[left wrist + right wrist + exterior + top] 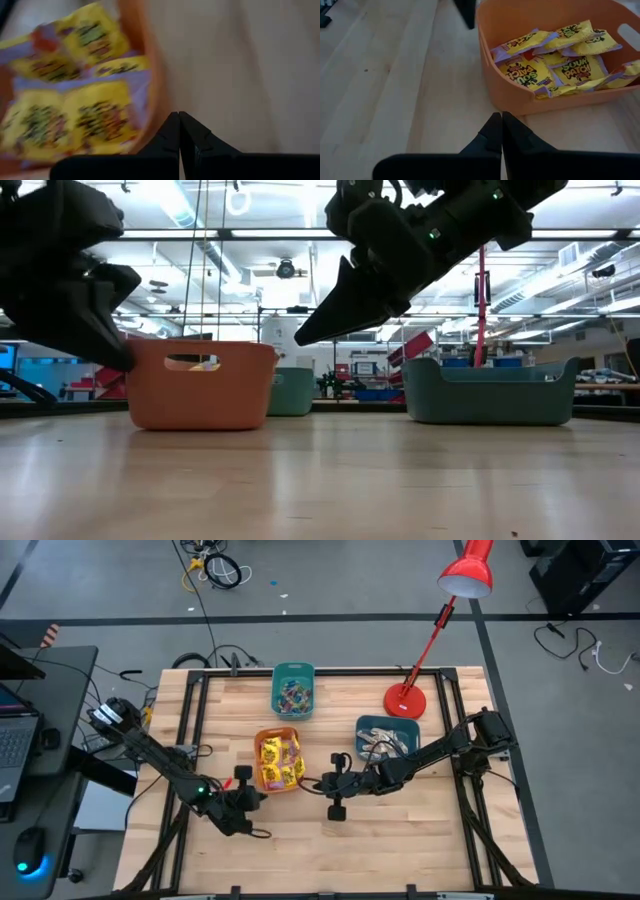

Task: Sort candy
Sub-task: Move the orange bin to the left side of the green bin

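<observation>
Yellow wrapped candy (279, 761) fills the orange plastic bin (258, 739) on the wooden counter (400, 830). Left gripper (262, 798) and right gripper (308, 782) flank it, jaws pressed together, empty. Two teal bins (293, 671) and a red desk lamp (405, 699) stand behind.

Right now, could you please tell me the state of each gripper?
Left gripper: jaws shut, holding nothing, beside the orange bin.
Right gripper: jaws shut, holding nothing, on the bin's other side.

We see both arms stretched low toward each other, left gripper (243, 783) and right gripper (318, 783) well apart, each with its jaws pressed together, holding nothing.
</observation>
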Tool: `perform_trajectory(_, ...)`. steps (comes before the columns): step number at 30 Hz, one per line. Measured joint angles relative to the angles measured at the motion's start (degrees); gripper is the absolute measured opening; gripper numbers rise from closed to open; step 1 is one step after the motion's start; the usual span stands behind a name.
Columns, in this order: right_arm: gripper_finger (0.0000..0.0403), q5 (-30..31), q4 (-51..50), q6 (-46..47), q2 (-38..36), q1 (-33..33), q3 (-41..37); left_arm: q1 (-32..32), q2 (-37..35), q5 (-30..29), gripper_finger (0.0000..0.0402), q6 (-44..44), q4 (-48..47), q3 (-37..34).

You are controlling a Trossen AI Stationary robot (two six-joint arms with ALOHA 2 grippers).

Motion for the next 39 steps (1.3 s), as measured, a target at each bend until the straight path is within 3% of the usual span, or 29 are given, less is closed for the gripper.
perform_trajectory(4, 0.0000, -0.02, 0.00, 0.16, 0.01, 0.03, 0.00, 0.07, 0.00, -4.35, 0.0000, -2.57, -2.94, -0.06)
perform_trajectory(13, 0.0000, -0.02, 0.00, -0.02, 0.01, 0.03, 0.00, 0.07, 0.00, -7.26, 0.0000, -11.54, -11.88, -0.06)
perform_trajectory(22, 0.0000, 4.74, -4.47, 1.19, 0.00, -1.09, -0.02, -0.44, -0.70, -3.07, 0.0000, -10.48, -9.69, -0.06)
perform_trajectory(26, 0.0000, 4.86, -7.07, 2.76, -1.90, -4.33, -0.07, -1.75, -2.53, 0.59, 0.0000, -5.09, -5.78, 1.07)
perform_trajectory(30, 0.0000, 3.51, -10.27, 3.67, -6.03, -9.60, 0.25, -2.99, -6.32, 0.09, 0.0000, -0.20, -5.38, 3.23)
perform_trajectory(35, 0.0000, -3.03, -14.18, 7.23, -9.89, -19.38, 2.48, -3.39, -12.35, -5.39, 0.0000, 4.81, -6.96, 3.86)
perform_trajectory(39, 0.0000, -9.08, -14.74, 4.04, -10.07, -25.33, 4.57, -3.19, -16.14, -12.01, 0.0000, 7.52, -10.93, 3.86)
